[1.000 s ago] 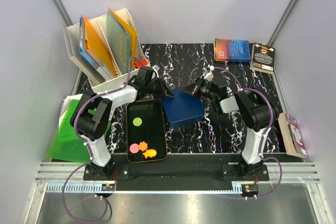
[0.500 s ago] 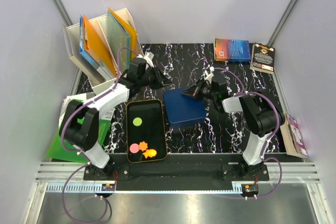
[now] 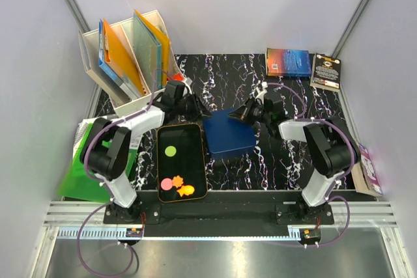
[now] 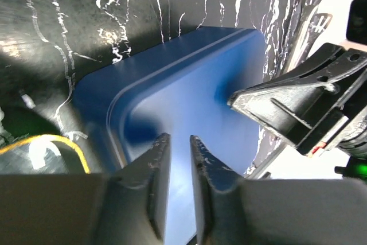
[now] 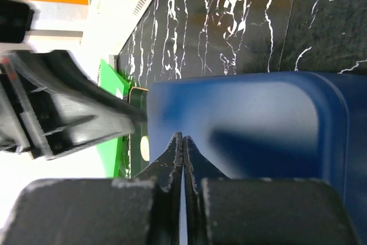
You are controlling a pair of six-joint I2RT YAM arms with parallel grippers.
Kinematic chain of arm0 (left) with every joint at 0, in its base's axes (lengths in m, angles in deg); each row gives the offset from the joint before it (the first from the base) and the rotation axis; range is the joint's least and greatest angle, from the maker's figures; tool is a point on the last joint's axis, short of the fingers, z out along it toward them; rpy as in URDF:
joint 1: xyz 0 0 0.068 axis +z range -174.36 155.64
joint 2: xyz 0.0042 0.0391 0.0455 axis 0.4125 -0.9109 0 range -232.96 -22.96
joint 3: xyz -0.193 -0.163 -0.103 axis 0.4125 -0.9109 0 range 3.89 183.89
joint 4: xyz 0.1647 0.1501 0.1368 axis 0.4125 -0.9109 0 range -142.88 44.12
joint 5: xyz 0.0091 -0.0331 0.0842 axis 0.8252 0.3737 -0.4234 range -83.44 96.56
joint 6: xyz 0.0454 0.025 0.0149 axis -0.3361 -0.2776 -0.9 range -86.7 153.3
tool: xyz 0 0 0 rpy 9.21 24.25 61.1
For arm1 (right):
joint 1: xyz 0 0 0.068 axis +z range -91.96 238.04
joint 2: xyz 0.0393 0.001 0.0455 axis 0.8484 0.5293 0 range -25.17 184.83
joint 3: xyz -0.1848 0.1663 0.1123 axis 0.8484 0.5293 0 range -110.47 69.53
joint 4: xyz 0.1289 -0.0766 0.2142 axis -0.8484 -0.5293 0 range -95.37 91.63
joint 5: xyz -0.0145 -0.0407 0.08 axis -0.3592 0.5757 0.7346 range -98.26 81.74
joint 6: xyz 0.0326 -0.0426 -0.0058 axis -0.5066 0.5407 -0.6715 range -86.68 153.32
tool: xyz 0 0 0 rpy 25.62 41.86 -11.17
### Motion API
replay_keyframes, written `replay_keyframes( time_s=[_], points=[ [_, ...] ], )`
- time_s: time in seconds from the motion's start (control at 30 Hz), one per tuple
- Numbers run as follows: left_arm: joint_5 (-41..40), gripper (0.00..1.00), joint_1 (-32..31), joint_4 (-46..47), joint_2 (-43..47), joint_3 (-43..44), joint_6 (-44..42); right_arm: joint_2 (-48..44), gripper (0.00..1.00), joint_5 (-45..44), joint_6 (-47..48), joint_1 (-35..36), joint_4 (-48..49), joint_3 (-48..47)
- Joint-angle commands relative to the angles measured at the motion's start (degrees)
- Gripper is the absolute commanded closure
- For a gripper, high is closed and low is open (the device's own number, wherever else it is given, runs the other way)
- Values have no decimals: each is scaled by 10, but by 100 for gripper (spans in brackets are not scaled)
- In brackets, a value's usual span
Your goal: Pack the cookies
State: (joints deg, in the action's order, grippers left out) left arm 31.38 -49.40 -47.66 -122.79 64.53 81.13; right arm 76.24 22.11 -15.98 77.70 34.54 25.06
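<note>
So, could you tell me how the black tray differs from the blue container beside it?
The black tray has an orange rim and holds the cookies; the blue container is plain, without cookies. The black tray lies square to the table edge; the blue container sits skewed. The left pincer and right pincer are at the blue container, neither at the black tray. Both are rounded rectangles.

We look past our left gripper (image 4: pixel 179 139), its fingers (image 4: pixel 155 170) a narrow gap apart, onto a blue plastic container (image 4: pixel 189 78) on the black marbled table (image 4: pixel 86 4). The right gripper (image 4: pixel 241 100) reaches over its far edge; a yellow-rimmed tray (image 4: pixel 51 140) edges in, lower left.
</note>
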Motion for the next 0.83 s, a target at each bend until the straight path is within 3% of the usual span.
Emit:
replay_keyframes(
  time_s=[0.0, 0.13, 0.27, 0.33, 0.47, 0.6, 0.8],
  points=[
    [-49, 62, 5, -28, 97, 69, -40, -80, 95, -31, 39, 0, -66, -48],
    [-90, 39, 4, -74, 166, 101, -80, -143, 67, -60, 90, 0, -158, -94],
    [-165, 21, 3, -141, 214, 90, -108, -221, 58, -111, 148, 0, -259, -127],
    [-210, 1, 2, -206, 232, 86, -121, -248, 57, -155, 171, 2, -317, -127],
    [-338, 1, -46, -293, 265, 77, -160, -349, 54, -276, 241, 13, -373, -66],
    [-453, 1, -92, -306, 311, 20, -179, -417, 52, -420, 271, 17, -424, -16],
    [-458, 1, -106, -309, 360, -34, -182, -470, 50, -434, 257, 19, -449, 25]
  ],
)
